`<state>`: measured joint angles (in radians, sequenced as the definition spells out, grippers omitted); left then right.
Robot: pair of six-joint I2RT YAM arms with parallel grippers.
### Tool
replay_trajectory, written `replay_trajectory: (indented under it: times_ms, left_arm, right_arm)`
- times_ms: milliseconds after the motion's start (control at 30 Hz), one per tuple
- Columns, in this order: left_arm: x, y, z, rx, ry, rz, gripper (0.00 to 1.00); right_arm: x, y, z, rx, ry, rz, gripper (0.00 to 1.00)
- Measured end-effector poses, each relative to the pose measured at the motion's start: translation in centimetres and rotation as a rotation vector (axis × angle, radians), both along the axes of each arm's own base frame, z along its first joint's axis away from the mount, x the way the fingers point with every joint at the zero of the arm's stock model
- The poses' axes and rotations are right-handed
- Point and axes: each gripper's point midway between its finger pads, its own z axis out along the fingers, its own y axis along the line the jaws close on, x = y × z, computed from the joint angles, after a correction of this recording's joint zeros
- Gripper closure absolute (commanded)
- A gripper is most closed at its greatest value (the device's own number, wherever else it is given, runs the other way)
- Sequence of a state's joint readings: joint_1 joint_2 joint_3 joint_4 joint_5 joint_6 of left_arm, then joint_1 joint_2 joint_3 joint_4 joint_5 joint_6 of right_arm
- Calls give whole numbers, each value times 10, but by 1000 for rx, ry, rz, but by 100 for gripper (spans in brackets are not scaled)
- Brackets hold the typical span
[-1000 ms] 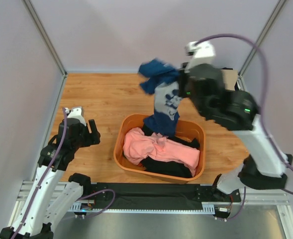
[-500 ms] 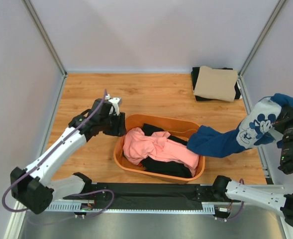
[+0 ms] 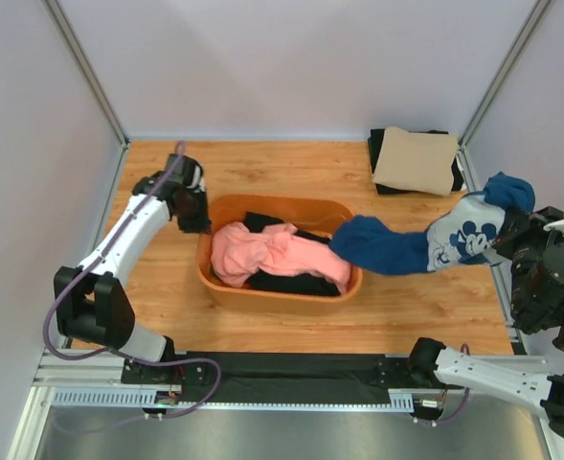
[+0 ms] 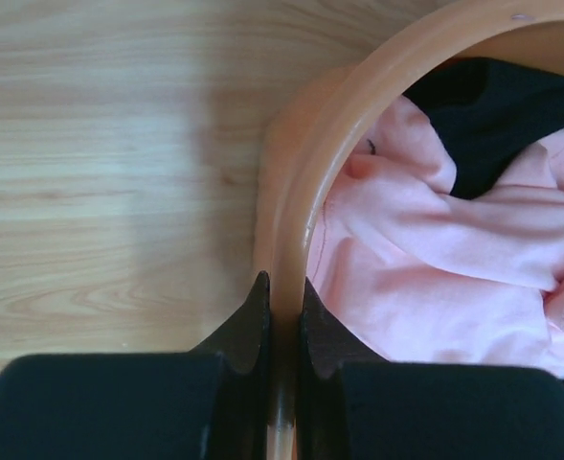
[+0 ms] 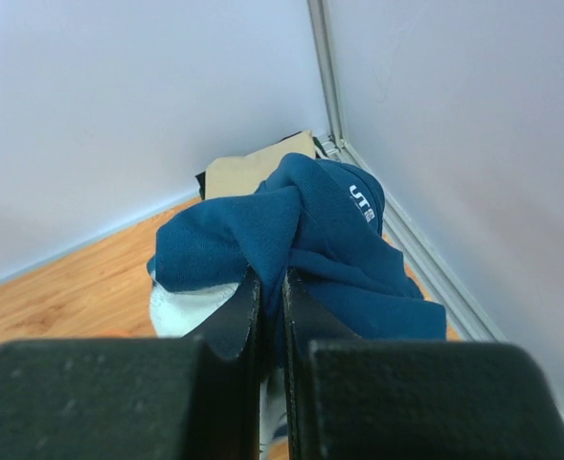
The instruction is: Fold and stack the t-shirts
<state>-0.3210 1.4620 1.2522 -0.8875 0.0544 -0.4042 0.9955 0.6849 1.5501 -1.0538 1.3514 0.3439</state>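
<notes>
My right gripper [image 5: 273,284] is shut on the navy blue t-shirt [image 5: 301,230], held up at the right side of the table [image 3: 291,182]. The shirt [image 3: 406,247] stretches from the gripper [image 3: 507,218] leftward to the orange basket [image 3: 282,294], its pale mouse print [image 3: 463,241] showing. My left gripper [image 4: 282,290] is shut on the basket's rim [image 4: 291,240] at its left end [image 3: 197,222]. A pink t-shirt [image 3: 262,254] and black ones [image 3: 286,283] lie in the basket. A folded tan t-shirt [image 3: 416,160] lies on a black one at the far right corner.
Pale walls with metal corner posts [image 3: 88,72] enclose the wooden table on three sides. The arms' mounting rail [image 3: 291,369] runs along the near edge.
The left arm swung to the basket's left rim and its gripper closed on it; the basket shifted left. The right arm carried the navy shirt from above the basket to the right side.
</notes>
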Motion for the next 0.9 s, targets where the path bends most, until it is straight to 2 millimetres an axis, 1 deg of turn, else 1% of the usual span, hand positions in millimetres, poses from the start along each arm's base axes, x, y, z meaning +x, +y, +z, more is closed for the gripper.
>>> replay_trajectory:
  times_ms: [133, 167, 200, 233, 300, 367, 433, 500, 567, 700, 800, 833, 867, 900]
  left_arm:
    - [34, 80, 0, -62, 24, 282, 100]
    - [43, 103, -1, -86, 20, 370, 100]
    - [49, 122, -1, -111, 13, 444, 100]
    - [57, 148, -1, -153, -4, 551, 100]
    - [66, 187, -1, -203, -37, 727, 100]
    - [69, 223, 0, -227, -63, 903, 100]
    - [68, 250, 1, -237, -80, 1052, 100]
    - [65, 269, 1, -257, -91, 1182, 100]
    - [62, 279, 1, -297, -105, 1286, 100]
    - [59, 281, 1, -376, -140, 1410, 100]
    - [67, 285, 4, -404, -130, 1457, 99]
    - [73, 289, 6, -405, -124, 1464, 95]
    - [78, 292, 6, -404, -118, 1466, 79]
    - [84, 295, 6, -400, -110, 1460, 62]
  right_arm:
    - [3, 8, -3, 25, 0, 32, 100]
    - [4, 12, -6, 27, 4, 42, 100]
    - [6, 16, -9, 25, 10, 52, 100]
    - [8, 21, -12, 21, 19, 63, 100]
    - [13, 33, -20, 8, 40, 90, 100]
    - [18, 45, -27, -2, 62, 117, 100]
    - [22, 56, -34, -12, 87, 147, 100]
    - [24, 64, -42, -19, 110, 171, 100]
    - [24, 69, -48, -20, 128, 193, 100]
    - [24, 79, -60, -15, 161, 239, 100]
    - [25, 91, -75, -15, 199, 284, 100]
    - [25, 96, -81, -18, 215, 302, 100]
    - [26, 101, -88, -24, 230, 316, 100]
    - [27, 107, -96, -33, 250, 335, 100]
